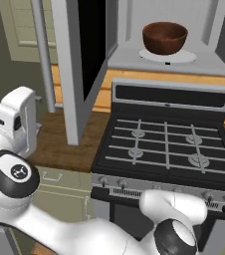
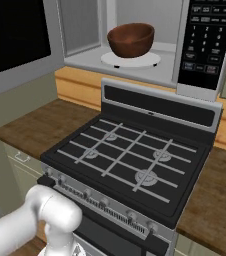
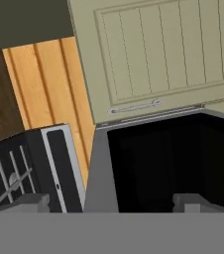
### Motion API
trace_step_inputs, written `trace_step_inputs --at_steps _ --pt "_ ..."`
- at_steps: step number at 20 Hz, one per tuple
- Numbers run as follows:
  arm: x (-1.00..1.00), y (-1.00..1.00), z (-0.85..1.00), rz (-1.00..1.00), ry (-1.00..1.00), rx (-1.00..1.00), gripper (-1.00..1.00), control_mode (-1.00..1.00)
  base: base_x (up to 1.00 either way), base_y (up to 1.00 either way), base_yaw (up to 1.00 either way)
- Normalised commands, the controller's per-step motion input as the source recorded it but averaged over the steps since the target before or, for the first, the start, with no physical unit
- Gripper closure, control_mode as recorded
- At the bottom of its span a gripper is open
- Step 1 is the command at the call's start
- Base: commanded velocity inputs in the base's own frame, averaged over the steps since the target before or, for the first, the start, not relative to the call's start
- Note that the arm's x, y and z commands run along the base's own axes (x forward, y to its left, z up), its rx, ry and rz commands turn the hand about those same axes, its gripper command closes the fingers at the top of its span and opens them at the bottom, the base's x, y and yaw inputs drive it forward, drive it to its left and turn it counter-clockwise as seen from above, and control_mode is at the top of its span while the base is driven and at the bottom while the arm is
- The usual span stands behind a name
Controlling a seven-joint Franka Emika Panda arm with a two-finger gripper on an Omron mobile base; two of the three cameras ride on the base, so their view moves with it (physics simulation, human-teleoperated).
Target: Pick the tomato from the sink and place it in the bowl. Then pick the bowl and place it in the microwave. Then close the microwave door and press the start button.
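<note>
The dark reddish-brown bowl (image 1: 165, 37) (image 2: 130, 39) stands on the white turntable plate (image 1: 183, 57) inside the open microwave (image 1: 129, 61) (image 2: 83, 30). The tomato is hidden and the sink is out of view. The microwave door (image 1: 67, 74) (image 2: 15, 35) is swung wide open to the left, its bar handle (image 1: 42, 50) on the outer side. In the hand view my gripper (image 3: 114, 203) is open, fingertips (image 3: 30, 201) far apart, facing the door's black window (image 3: 158, 163) and grey frame (image 3: 99, 168) from close by. The dark button panel (image 2: 205, 40) is on the microwave's right.
A black-topped stove (image 1: 167, 147) (image 2: 127, 160) with grates sits right below the microwave. Wooden counter (image 1: 59, 144) (image 2: 35, 125) runs on both sides of it. A pale green cabinet door (image 3: 158, 54) and the wood-plank back wall (image 3: 49, 84) lie behind the door.
</note>
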Motion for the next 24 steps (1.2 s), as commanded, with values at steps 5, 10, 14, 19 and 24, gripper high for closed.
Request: trace_step_inputs --at_steps 5,10,14,19,24 --pt "-0.02 -0.88 0.2 0.0 -0.01 0.07 -1.0 -1.0 0.0 0.0 0.0" --pt "-0.51 -0.85 0.39 -0.05 -0.05 0.12 -1.0 -1.0 0.0 0.0 0.0" --pt "-0.24 -1.0 0.28 -0.06 0.01 0.18 -1.0 -1.0 0.0 0.0 0.0" --pt "-0.05 -1.0 0.18 -0.03 0.02 0.17 -1.0 -1.0 0.0 0.0 0.0" --pt "0.0 -1.0 0.13 -0.01 0.09 0.17 -1.0 -1.0 0.0 0.0 0.0"
